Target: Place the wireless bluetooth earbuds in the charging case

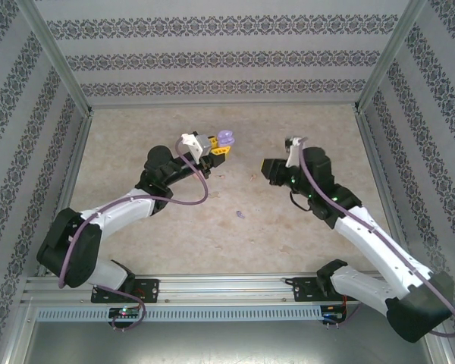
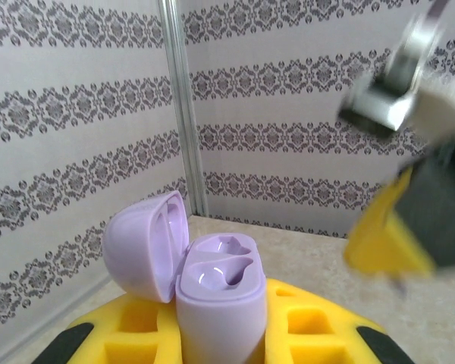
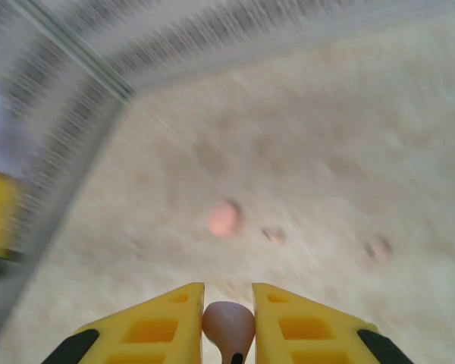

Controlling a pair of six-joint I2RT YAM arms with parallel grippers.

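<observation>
So that sockets (image 2: 221, 271) face up, charging case (image 2: 212, 303) is clamped in left gripper (image 1: 218, 150); purple earbud (image 3: 227, 324), right of case, in right gripper (image 3: 227, 296).

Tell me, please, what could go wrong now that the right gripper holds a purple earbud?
The purple earbud sits only at the tips of the right gripper, and that view is blurred by motion; it may slip out. The open case in the left gripper is purple, so it matches this earbud.
</observation>
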